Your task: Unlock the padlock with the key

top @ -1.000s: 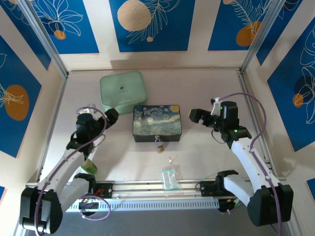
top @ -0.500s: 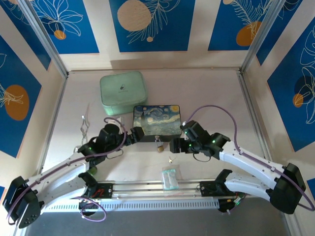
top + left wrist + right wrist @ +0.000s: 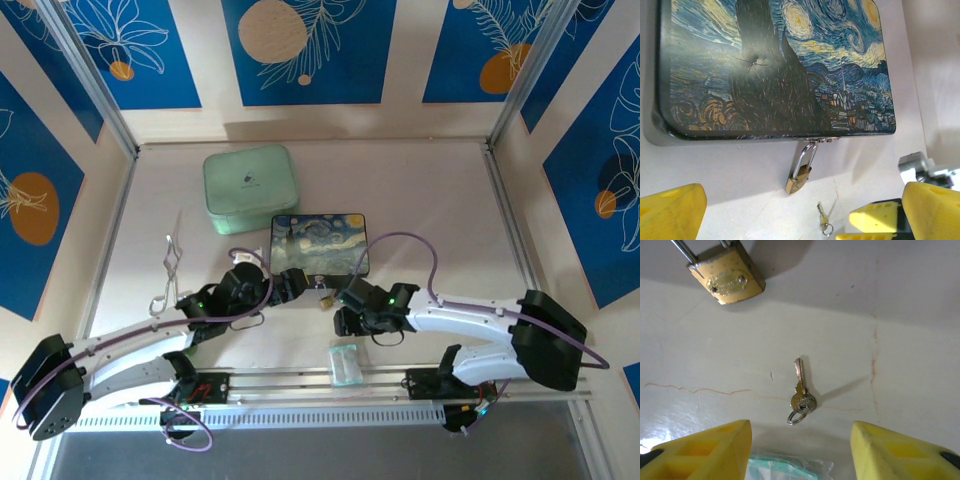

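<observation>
The padlock (image 3: 799, 176), a small brass block on a thin silver shackle, hung from the clasp at the front edge of the glossy painted box (image 3: 775, 65). The key (image 3: 801, 390), thin and pale gold with a small ring, lay flat on the smooth pale desk (image 3: 900, 315) at 5 o'clock from the padlock, apart from it. The right gripper (image 3: 802, 450) held its yellow fingers apart on either side of the key, touching nothing. A crinkled clear packet (image 3: 785, 467) lay at 6 o'clock from the key. The left gripper (image 3: 802, 212) was spread wide and empty, with bare desk between it and the padlock.
</observation>
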Tool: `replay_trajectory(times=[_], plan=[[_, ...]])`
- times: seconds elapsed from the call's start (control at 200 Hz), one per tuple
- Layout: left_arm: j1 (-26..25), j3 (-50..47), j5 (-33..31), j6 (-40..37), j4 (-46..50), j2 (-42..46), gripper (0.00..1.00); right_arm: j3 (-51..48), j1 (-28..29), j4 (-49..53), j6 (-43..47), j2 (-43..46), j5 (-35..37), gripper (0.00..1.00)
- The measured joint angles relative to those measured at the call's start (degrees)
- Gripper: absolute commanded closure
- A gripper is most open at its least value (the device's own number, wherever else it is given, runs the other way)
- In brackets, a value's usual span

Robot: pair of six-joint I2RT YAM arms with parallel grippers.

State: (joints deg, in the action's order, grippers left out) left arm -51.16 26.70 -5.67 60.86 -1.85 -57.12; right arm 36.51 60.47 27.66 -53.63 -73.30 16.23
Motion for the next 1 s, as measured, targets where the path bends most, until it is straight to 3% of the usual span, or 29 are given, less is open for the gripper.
replay_trajectory(times=[0.565, 1.001], plan=[[-0.13, -0.85, -0.87, 1.73, -2.23, -0.87, 0.0, 2.36, 1.97, -1.05, -1.53, -7.02, 1.88, 0.72], [-0.7, -0.9, -1.64, 1.84, -2.51, -1.25, 0.0, 2.93, 3.63, 0.79, -3.69, -8.7, 3.54, 0.76]])
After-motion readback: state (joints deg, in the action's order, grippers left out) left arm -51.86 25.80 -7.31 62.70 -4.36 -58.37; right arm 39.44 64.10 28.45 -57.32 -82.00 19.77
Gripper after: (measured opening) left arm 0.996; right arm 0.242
